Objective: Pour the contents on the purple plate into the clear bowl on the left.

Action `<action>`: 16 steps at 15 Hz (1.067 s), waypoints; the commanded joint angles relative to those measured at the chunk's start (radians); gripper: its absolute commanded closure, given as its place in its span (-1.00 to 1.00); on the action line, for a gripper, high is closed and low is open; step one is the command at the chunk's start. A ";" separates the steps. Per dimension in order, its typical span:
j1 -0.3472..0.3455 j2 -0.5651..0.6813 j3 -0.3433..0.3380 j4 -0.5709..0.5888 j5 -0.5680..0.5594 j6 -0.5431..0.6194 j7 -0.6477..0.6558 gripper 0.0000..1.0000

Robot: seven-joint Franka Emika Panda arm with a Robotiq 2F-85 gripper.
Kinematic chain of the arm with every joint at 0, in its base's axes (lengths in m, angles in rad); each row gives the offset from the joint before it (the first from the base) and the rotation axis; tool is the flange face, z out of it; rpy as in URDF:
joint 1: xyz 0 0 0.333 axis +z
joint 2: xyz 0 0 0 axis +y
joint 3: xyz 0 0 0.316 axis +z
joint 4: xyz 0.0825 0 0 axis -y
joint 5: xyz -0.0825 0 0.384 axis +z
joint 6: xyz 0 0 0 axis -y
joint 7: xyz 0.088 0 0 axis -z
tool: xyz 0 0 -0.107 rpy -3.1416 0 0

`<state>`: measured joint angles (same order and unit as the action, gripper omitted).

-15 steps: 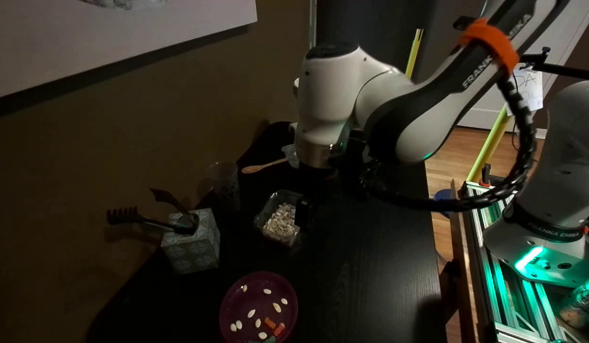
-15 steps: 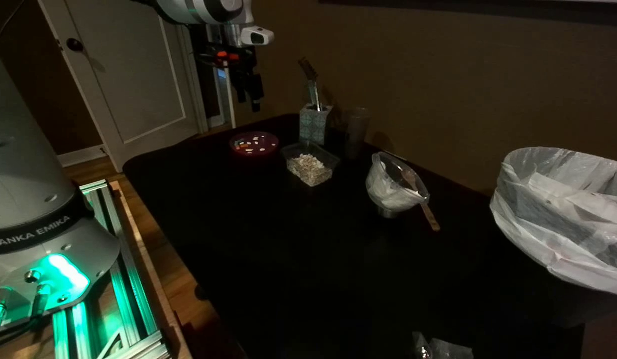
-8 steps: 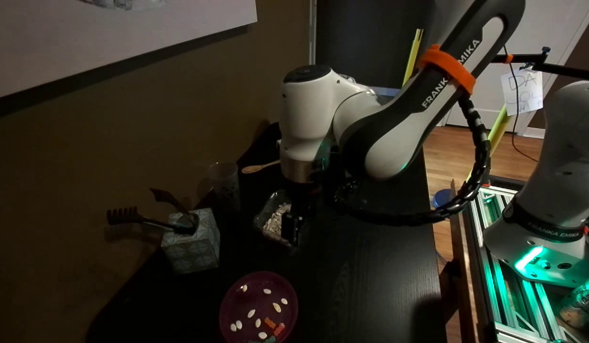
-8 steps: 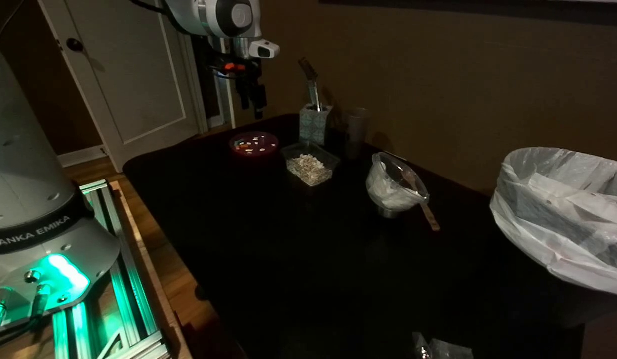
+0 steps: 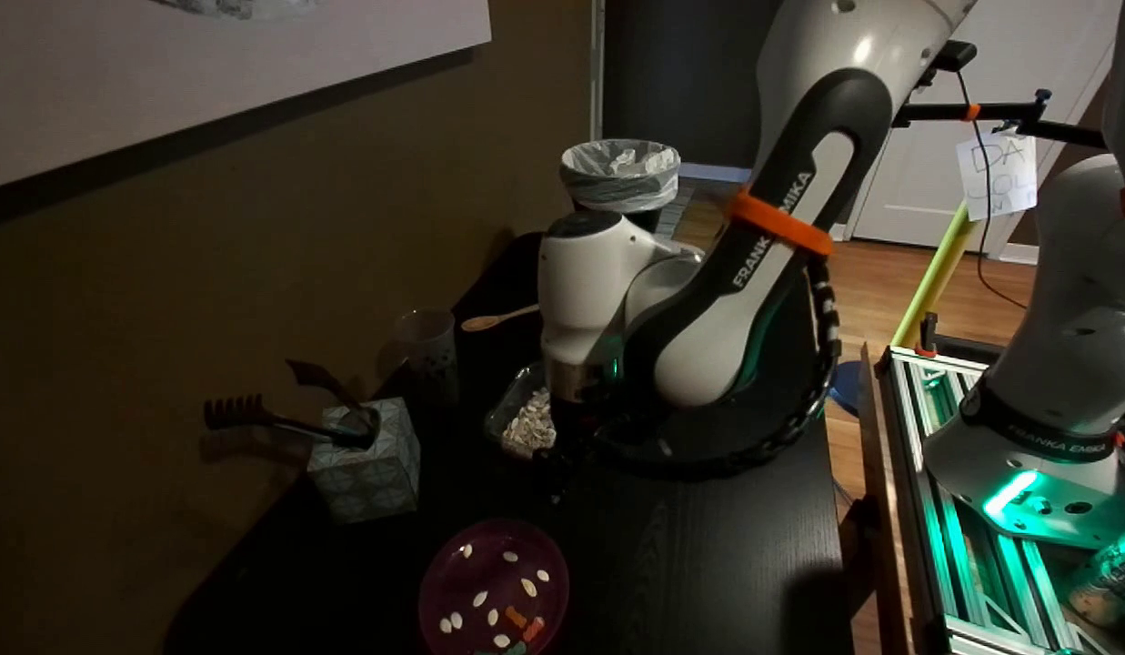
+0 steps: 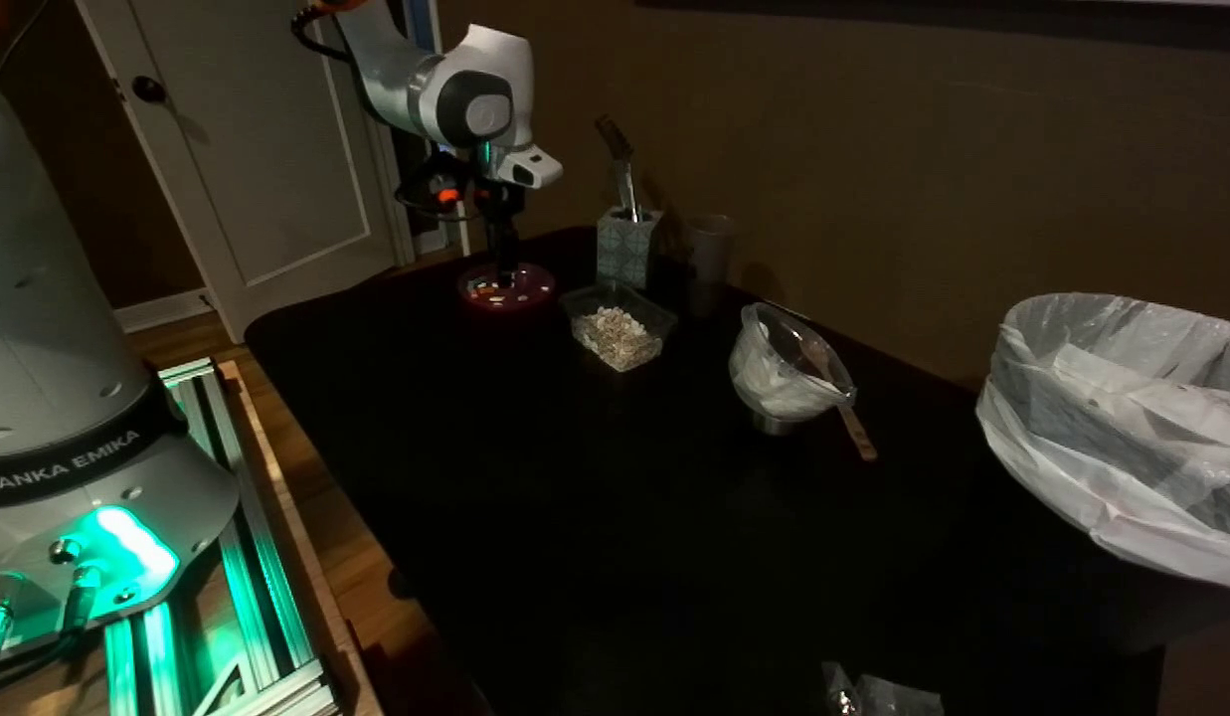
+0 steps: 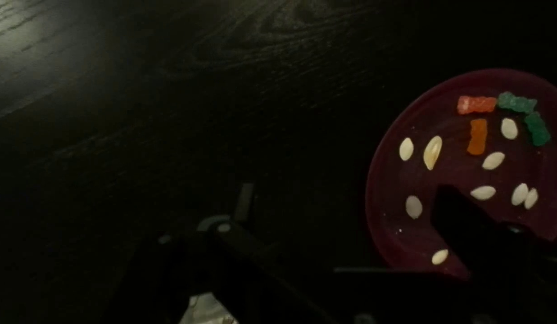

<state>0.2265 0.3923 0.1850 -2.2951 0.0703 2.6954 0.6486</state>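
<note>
"What's over the dark worktop [image 6: 615, 497]?"
"The gripper [image 7: 346, 193], fingers [image 7: 454, 211] apart, near the purple plate [image 6: 510, 307], which sits by the far edge in an exterior view"
"And the clear tub [image 6: 649, 310]?"
"Near the plate, closer to the edge by the wall [image 6: 923, 199]"
"On the plate?"
"Four gummies [image 7: 476, 137] to one side, white seeds [image 7: 413, 207] scattered"

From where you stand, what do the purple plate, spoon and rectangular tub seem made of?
Purple plate: perhaps smooth plastic, evenly colored.
Spoon: likely wood, seemingly matte, by its tan color.
Rectangular tub: shiny, clear plastic or glass, uncertain which; pale pieces show through.
</note>
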 commanded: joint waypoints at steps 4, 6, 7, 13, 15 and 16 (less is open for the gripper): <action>0.105 0.106 -0.061 0.044 0.020 0.023 -0.002 -1.00; 0.133 0.122 -0.085 0.057 0.004 0.032 0.021 -1.00; 0.112 0.149 -0.063 0.072 0.035 0.049 0.002 -1.00; 0.114 0.267 -0.083 0.137 0.104 0.148 0.044 -0.58; 0.108 0.300 -0.078 0.162 0.129 0.163 0.034 -0.12; 0.110 0.316 -0.079 0.176 0.136 0.163 0.031 0.08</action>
<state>0.3286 0.6452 0.1087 -2.1724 0.1630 2.8371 0.6829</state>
